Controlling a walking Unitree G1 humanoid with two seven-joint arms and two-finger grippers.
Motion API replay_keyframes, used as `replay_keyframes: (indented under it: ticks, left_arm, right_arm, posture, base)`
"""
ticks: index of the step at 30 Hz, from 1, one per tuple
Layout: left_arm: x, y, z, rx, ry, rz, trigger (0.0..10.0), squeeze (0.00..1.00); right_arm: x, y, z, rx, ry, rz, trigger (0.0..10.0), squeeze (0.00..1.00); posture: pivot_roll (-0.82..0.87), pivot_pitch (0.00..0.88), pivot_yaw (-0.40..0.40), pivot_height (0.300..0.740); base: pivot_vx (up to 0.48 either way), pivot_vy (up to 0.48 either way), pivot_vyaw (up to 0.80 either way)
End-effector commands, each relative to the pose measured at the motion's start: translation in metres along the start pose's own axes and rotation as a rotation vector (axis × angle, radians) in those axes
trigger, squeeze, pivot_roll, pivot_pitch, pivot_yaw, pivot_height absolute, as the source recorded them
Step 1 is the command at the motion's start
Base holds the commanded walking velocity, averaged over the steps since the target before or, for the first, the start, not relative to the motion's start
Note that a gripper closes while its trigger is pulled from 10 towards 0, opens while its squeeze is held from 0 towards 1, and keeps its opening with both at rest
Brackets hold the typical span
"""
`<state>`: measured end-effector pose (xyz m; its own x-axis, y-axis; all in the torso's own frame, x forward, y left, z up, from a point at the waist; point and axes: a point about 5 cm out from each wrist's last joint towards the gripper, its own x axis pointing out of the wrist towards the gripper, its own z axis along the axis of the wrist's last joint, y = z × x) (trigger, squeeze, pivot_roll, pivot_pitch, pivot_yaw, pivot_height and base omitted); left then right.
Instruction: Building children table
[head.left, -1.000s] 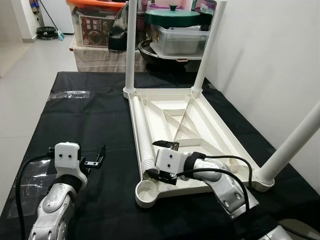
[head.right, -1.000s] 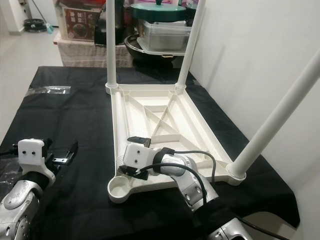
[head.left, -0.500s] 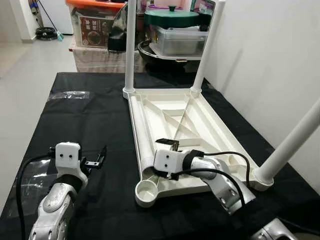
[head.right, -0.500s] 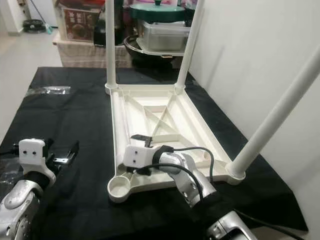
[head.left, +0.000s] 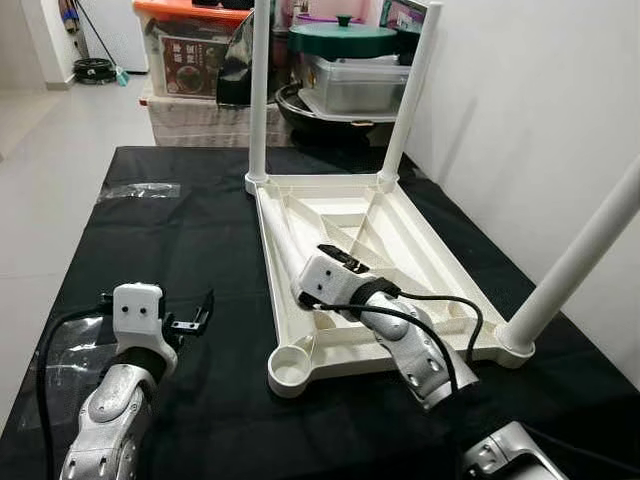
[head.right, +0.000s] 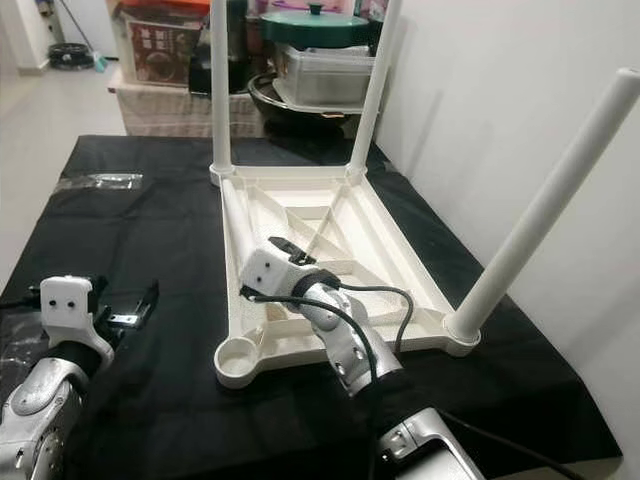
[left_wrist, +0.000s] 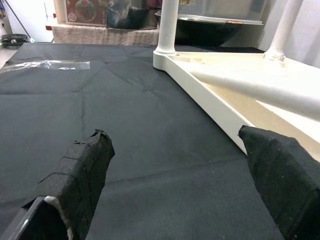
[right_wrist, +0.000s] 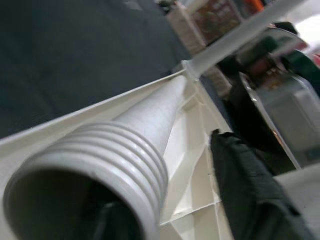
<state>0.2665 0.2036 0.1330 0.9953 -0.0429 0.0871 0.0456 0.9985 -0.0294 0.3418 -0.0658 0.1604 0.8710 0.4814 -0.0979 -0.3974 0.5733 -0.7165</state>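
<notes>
White tabletop (head.left: 400, 235) lies upside down on black surface (head.left: 180, 240); 3 legs (head.left: 258, 90) fitted, near-left socket (head.left: 288, 370) empty. R end effector (head.left: 325, 275) grips 4th leg (head.left: 285, 245), threaded end raised over tabletop. L end effector (head.left: 190, 322) wide, idle. Left: seat, screw in.

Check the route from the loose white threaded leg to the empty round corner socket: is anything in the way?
Nothing visible blocks it. The right gripper holds the loose white threaded leg inside the upturned cream plastic tabletop; the empty round corner socket sits open just beyond its threaded end.
</notes>
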Motion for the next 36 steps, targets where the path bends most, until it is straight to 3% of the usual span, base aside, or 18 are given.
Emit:
replay_keyframes:
  ticks: [1, 15, 16, 17, 19, 20, 21, 23, 24, 27, 28, 29, 31, 32, 33, 34, 35, 36]
  left_arm:
    - [0.001, -0.001, -0.004, 0.012, 0.015, 0.001, 10.0, 0.00]
    - [0.002, 0.000, -0.005, 0.017, 0.016, 0.004, 10.0, 0.00]
    - [0.002, 0.000, -0.005, 0.017, 0.015, 0.005, 10.0, 0.00]
    - [0.002, 0.000, -0.005, 0.017, 0.015, 0.005, 10.0, 0.00]
    - [0.002, 0.002, -0.002, -0.020, 0.004, 0.010, 10.0, 0.00]
    - [0.002, 0.002, -0.002, -0.020, 0.004, 0.010, 10.0, 0.00]
    - [0.003, 0.003, 0.001, -0.061, -0.005, 0.013, 10.0, 0.00]
    - [0.003, 0.003, 0.001, -0.061, -0.005, 0.013, 10.0, 0.00]
    - [0.004, 0.004, 0.004, -0.119, -0.020, 0.014, 10.0, 0.00]
    - [0.005, 0.005, 0.008, -0.197, -0.035, 0.010, 10.0, 0.00]
    - [0.006, 0.006, 0.014, -0.301, -0.062, 0.002, 10.0, 0.00]
    - [0.006, 0.006, 0.014, -0.301, -0.062, 0.002, 10.0, 0.00]
    - [0.009, 0.006, 0.031, -0.604, -0.147, -0.065, 10.0, 0.00]
    - [0.009, 0.006, 0.031, -0.604, -0.147, -0.065, 10.0, 0.00]
    - [0.007, 0.002, 0.044, -0.742, -0.206, -0.153, 10.0, 0.00]
    - [0.005, -0.001, 0.052, -0.820, -0.245, -0.217, 10.0, 0.00]
    - [0.005, -0.001, 0.052, -0.820, -0.245, -0.217, 10.0, 0.00]
    - [0.002, -0.004, 0.060, -0.898, -0.286, -0.280, 10.0, 0.00]
  right_arm:
    - [0.002, -0.008, -0.001, 0.027, 0.013, -0.065, 0.0, 0.00]
    - [0.002, 0.003, 0.001, 0.118, -0.041, -0.021, 0.0, 0.00]
    - [0.000, -0.002, 0.005, 0.180, -0.089, -0.022, 0.0, 0.00]
    - [0.000, -0.002, 0.005, 0.180, -0.089, -0.022, 0.0, 0.00]
    - [-0.007, -0.021, 0.015, 0.400, -0.223, -0.019, 0.0, 0.00]
    - [-0.007, -0.021, 0.015, 0.400, -0.223, -0.019, 0.0, 0.00]
    - [-0.015, -0.036, 0.020, 0.454, -0.309, -0.010, 0.0, 0.00]
    - [-0.015, -0.036, 0.020, 0.454, -0.309, -0.010, 0.0, 0.00]
    - [-0.025, -0.053, 0.024, 0.494, -0.399, 0.006, 0.0, 0.00]
    - [-0.036, -0.065, 0.028, 0.510, -0.472, 0.038, 0.0, 0.00]
    - [-0.048, -0.072, 0.029, 0.508, -0.521, 0.104, 0.0, 0.00]
    - [-0.048, -0.072, 0.029, 0.508, -0.521, 0.104, 0.0, 0.00]
    - [-0.060, -0.065, 0.025, 0.571, -0.550, 0.244, 0.0, 0.00]
    - [-0.060, -0.065, 0.025, 0.571, -0.550, 0.244, 0.0, 0.00]
    - [-0.061, -0.056, 0.021, 0.607, -0.549, 0.298, 0.0, 0.00]
    - [-0.061, -0.050, 0.019, 0.632, -0.549, 0.325, 0.0, 0.00]
    - [-0.061, -0.050, 0.019, 0.632, -0.549, 0.325, 0.0, 0.00]
    - [-0.060, -0.042, 0.017, 0.673, -0.548, 0.362, 0.0, 0.00]
  posture:
    - [0.05, 0.000, -0.109, 0.740]
    - [0.05, 0.000, -0.108, 0.740]
    - [0.06, 0.000, -0.106, 0.740]
    - [0.06, 0.000, -0.106, 0.740]
    - [0.05, 0.000, -0.102, 0.740]
    - [0.05, 0.000, -0.102, 0.740]
    - [0.05, 0.000, -0.099, 0.740]
    - [0.05, 0.000, -0.099, 0.740]
    - [0.04, 0.000, -0.092, 0.740]
    - [0.04, 0.000, -0.085, 0.740]
    - [0.03, 0.000, -0.082, 0.740]
    - [0.03, 0.000, -0.082, 0.740]
    - [0.03, 0.000, -0.078, 0.740]
    - [0.03, 0.000, -0.078, 0.740]
    - [0.03, 0.000, -0.078, 0.740]
    - [0.04, 0.000, -0.080, 0.740]
    - [0.04, 0.000, -0.080, 0.740]
    - [0.05, 0.000, -0.081, 0.740]
  base:
    - [0.000, 0.000, 0.00]
    - [0.000, 0.000, 0.00]
    - [0.000, 0.000, 0.00]
    - [0.000, 0.000, 0.00]
    - [0.000, 0.000, 0.00]
    - [0.000, 0.000, 0.00]
    - [0.000, 0.000, 0.00]
    - [0.000, 0.000, 0.00]
    - [0.000, 0.000, 0.00]
    - [0.000, 0.000, 0.00]
    - [0.000, 0.000, 0.00]
    - [0.000, 0.000, 0.00]
    - [0.000, 0.000, 0.00]
    - [0.000, 0.000, 0.00]
    - [0.000, 0.000, 0.00]
    - [0.000, 0.000, 0.00]
    - [0.000, 0.000, 0.00]
    - [0.000, 0.000, 0.00]
